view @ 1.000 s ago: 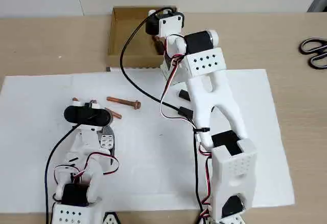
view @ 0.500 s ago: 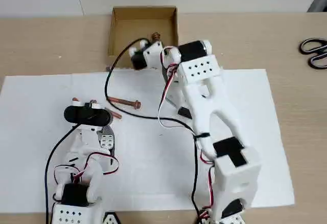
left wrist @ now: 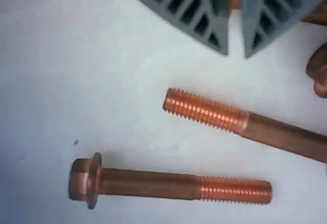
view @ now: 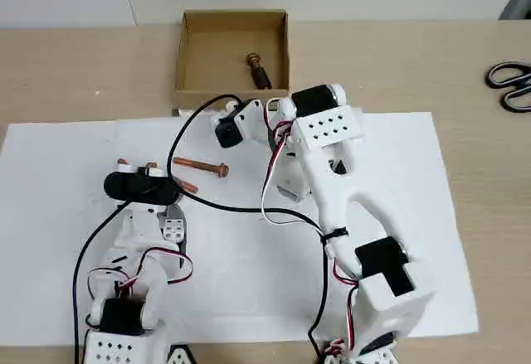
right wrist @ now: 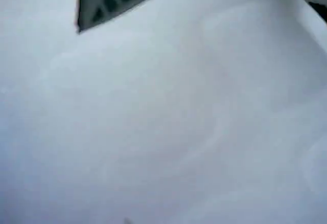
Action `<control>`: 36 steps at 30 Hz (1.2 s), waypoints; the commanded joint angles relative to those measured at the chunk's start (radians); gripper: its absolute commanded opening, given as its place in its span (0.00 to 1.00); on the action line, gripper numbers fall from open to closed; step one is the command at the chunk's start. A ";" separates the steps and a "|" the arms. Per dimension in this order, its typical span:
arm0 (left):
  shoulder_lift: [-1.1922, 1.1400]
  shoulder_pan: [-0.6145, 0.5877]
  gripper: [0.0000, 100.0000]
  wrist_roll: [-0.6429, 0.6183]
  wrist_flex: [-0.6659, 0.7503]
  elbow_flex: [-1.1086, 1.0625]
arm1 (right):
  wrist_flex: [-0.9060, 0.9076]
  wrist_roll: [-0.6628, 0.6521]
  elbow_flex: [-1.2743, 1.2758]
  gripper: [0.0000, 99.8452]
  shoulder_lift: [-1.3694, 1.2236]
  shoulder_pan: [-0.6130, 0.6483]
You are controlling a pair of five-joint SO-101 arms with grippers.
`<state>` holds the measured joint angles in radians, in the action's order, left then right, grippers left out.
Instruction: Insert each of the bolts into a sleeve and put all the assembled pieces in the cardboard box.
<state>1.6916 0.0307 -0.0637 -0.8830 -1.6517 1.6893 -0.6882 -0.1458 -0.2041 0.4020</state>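
Two copper bolts lie close together on the white paper, just below the left pincer: a flanged bolt seen whole, and a second bolt with its threaded end bare and its far end out of sight. The left pincer hangs low over them, and I cannot tell whether it is apart, together or clamped on something. One assembled piece lies inside the cardboard box, near its right wall. The box stands on the desk at the paper's far edge. The right pincer sits low over the paper just in front of the box, and I cannot tell its state either. Scissors lie at the desk's right edge, well apart.
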 commanded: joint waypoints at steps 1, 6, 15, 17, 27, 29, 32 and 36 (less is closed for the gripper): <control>0.011 -0.005 0.01 0.003 0.017 0.005 | -0.051 -0.028 0.038 0.18 0.048 -0.004; 0.011 -0.005 0.01 0.003 0.017 0.005 | -0.116 -0.041 0.091 0.18 0.048 -0.016; 0.011 -0.031 0.01 0.003 0.017 0.005 | -0.193 -0.087 0.123 0.18 -0.031 -0.050; 0.011 -0.031 0.01 0.003 0.017 0.005 | -0.199 -0.098 0.123 0.18 -0.050 -0.050; 0.011 -0.031 0.01 0.003 0.017 0.005 | -0.282 -0.098 0.124 0.17 -0.127 -0.050; 0.011 -0.031 0.01 0.003 0.017 0.005 | -0.292 -0.098 0.123 0.13 -0.150 -0.047; 0.011 -0.031 0.01 0.003 0.017 0.005 | -0.317 -0.095 0.123 0.06 -0.173 -0.050; 0.011 -0.031 0.01 0.003 0.017 0.005 | -0.335 -0.092 0.123 0.03 -0.189 -0.051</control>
<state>1.6916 0.0046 -0.0637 -0.8830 -1.6517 1.3625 -0.7772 -0.0307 -0.3867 0.3468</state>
